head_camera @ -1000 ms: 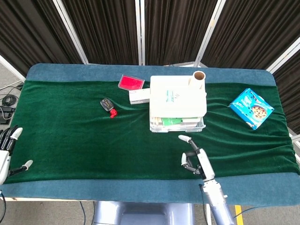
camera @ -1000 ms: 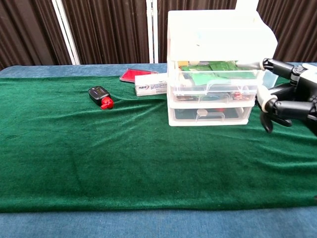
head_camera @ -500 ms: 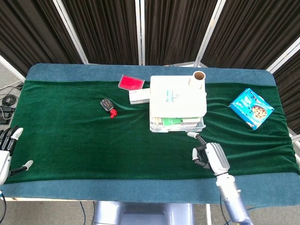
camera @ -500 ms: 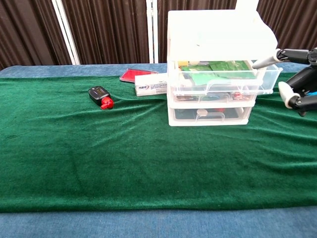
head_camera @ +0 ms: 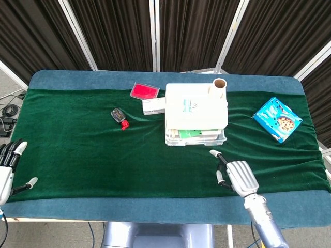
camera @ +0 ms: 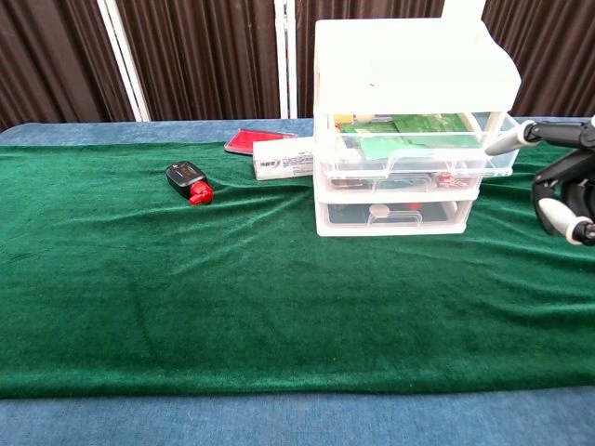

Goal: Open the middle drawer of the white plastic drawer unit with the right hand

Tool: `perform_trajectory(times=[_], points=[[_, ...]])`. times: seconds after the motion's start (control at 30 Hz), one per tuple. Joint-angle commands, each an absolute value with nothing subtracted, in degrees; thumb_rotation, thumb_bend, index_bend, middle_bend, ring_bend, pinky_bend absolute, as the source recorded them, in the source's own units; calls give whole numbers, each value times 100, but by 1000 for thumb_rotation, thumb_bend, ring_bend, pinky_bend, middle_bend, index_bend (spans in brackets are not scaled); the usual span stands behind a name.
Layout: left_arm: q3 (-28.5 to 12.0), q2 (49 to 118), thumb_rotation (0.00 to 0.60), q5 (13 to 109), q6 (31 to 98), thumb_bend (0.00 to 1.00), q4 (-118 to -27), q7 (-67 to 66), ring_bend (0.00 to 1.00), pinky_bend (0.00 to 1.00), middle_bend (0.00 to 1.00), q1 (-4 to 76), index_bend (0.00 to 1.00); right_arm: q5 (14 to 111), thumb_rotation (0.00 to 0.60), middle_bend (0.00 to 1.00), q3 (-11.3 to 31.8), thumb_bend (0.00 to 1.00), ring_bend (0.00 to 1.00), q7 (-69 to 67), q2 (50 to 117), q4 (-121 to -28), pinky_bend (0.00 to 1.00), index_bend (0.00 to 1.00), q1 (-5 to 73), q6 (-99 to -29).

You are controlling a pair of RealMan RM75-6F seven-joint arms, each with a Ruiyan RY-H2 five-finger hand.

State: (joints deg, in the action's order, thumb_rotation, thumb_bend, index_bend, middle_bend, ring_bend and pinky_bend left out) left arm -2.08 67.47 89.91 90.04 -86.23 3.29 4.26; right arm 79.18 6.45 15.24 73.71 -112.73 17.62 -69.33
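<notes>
Drawer unit [camera: 409, 130], white plastic with clear-fronted drawers, is standing near the centre of the green cloth [head_camera: 93, 155], toward the far side. Right hand [head_camera: 235, 174] is hovering in front of the unit and a little to its right, apart from it, holding nothing, one finger extended toward the unit and the others loosely curled but separated. In the chest view the extended fingertip [camera: 497, 146] is lying just beside the right corner of the upper clear drawer [camera: 414, 149], which is projecting forward and showing green packets inside; contact cannot be determined. Left hand [head_camera: 8, 168] is hovering above the table's near left edge, fingers spread and empty. A cardboard tube [head_camera: 219, 87] is standing on top of the unit.
</notes>
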Motion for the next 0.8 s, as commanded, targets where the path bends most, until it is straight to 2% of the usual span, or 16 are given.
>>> perform_trajectory(times=[0.03, 0.13, 0.27, 0.8], points=[[-210, 6747, 600, 8992, 9004, 157, -8624, 331, 0, 0, 0, 426, 0, 7639, 600, 751, 755, 521, 775, 2121, 7469, -11426, 704, 166, 1928, -6919], [-209, 6748, 600, 8980, 8982, 157, -8619, 331, 0, 0, 0, 433, 0, 7530, 600, 830, 819, 522, 848, 2445, 7559, -11471, 722, 158, 1990, -6999], [-213, 6743, 600, 8973, 8968, 158, -8611, 356, 0, 0, 0, 440, 0, 7323, 600, 881, 912, 525, 898, 2959, 7697, -11559, 751, 151, 2104, -7107], [-214, 6733, 600, 8965, 8950, 156, -8609, 391, 0, 0, 0, 446, 0, 6047, 600, 905, 1391, 563, 920, 3726, 7891, -11587, 768, 145, 2703, -7012]])
